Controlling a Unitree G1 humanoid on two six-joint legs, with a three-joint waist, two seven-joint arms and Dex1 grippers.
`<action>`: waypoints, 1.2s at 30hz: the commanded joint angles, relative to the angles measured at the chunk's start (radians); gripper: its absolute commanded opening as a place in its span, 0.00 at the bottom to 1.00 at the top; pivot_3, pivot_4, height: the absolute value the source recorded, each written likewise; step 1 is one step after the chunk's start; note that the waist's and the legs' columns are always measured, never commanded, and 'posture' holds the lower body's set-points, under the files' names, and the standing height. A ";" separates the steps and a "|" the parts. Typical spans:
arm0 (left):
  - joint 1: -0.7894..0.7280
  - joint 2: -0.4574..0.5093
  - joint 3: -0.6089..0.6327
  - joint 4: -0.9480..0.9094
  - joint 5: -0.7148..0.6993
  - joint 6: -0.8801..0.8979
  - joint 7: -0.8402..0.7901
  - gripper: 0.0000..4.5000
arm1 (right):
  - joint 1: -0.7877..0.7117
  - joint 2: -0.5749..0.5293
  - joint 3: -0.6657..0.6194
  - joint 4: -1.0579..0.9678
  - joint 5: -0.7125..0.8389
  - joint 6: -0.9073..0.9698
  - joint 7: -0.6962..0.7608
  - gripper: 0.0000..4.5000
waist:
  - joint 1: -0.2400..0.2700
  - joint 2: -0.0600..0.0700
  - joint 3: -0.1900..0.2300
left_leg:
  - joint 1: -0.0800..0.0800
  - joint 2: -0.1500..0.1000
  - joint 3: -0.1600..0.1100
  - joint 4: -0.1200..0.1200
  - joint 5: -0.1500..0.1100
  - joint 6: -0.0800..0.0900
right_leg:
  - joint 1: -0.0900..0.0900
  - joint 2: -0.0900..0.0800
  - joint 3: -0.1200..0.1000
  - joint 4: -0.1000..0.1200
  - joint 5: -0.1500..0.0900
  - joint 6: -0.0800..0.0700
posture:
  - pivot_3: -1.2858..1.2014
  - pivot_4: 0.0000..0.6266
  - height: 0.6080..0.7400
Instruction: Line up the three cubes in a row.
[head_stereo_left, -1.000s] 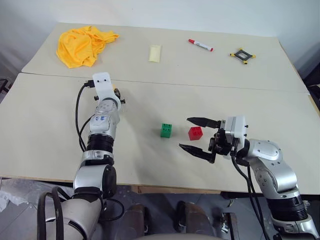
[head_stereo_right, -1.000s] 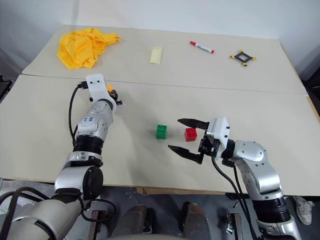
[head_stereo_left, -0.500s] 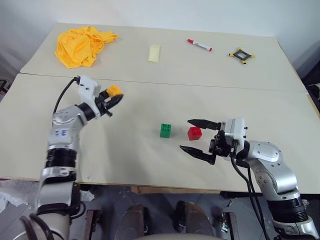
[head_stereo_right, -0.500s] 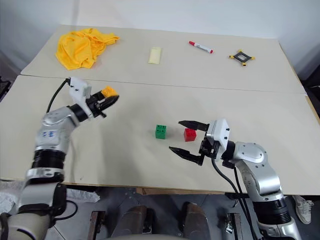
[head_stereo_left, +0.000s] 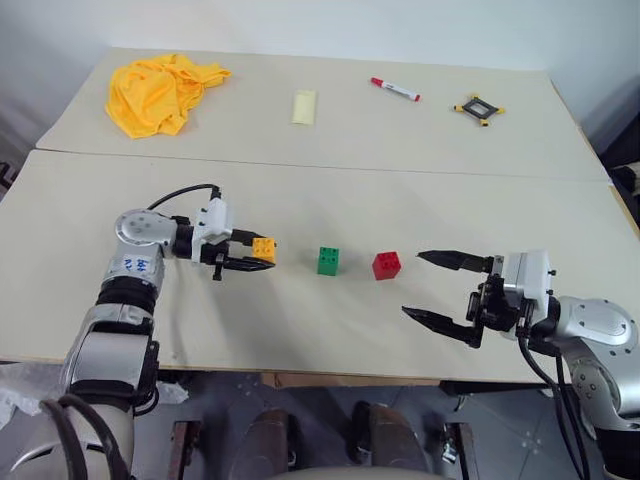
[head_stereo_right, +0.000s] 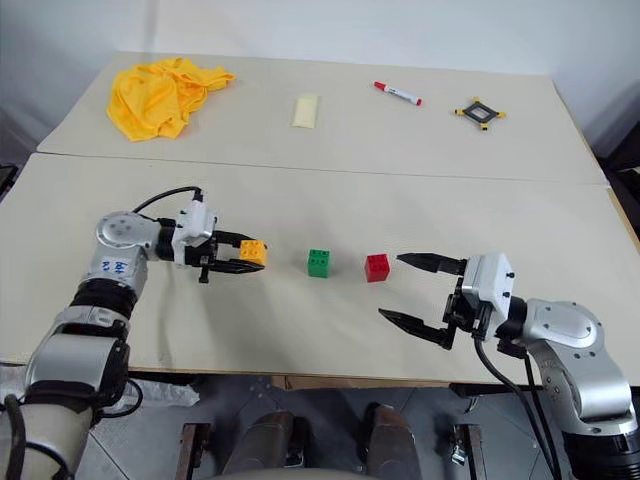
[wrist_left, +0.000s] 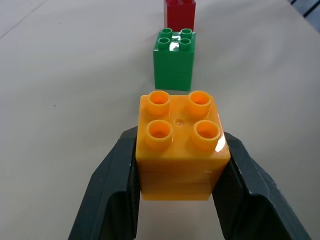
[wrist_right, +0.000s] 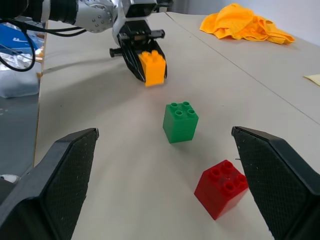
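L gripper (head_stereo_left: 262, 256) clamping glossy studded orange cube (head_stereo_left: 264, 246), now swung level w/ green cube (head_stereo_left: 328, 260) and red cube (head_stereo_left: 387, 265); R gripper (head_stereo_left: 436, 290) gaping wide, retreating.

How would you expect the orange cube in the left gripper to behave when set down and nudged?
The orange cube looks rigid, probably keeping its shape between the left gripper fingers. Its flat faces suggest sliding, not rolling. Its glossy plastic may be slippery.

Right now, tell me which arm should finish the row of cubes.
Left. The left gripper is already shut on the orange cube, level with the green cube and red cube, so it likely only has to set it down. The right gripper is open, holding nothing.
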 joint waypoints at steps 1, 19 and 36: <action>-0.049 -0.009 -0.009 0.085 0.045 -0.055 -0.027 0.34 | 0.007 -0.011 -0.027 -0.054 0.019 0.005 -0.016 1.00 | 0.001 0.000 0.000 | 0.000 0.000 0.000 0.000 0.000 0.000 | 0.000 0.000 0.000 0.000 0.000 0.000 | 0.52 0.24 1.00; -0.110 -0.013 0.059 0.170 0.083 -0.058 0.027 1.00 | 0.010 -0.003 0.012 -0.062 0.015 0.020 -0.032 1.00 | 0.003 -0.001 0.000 | 0.000 -0.001 -0.002 0.000 0.000 0.001 | 0.000 -0.002 0.000 0.001 0.000 0.000 | 0.52 0.24 1.00; 0.394 0.250 0.379 -0.556 -0.335 0.415 0.066 1.00 | -0.292 -0.056 -0.026 0.457 0.012 -0.201 0.382 1.00 | -0.011 0.002 0.002 | 0.000 0.005 -0.004 0.003 0.000 0.001 | 0.001 -0.003 -0.001 0.003 0.000 0.000 | 0.52 0.24 1.00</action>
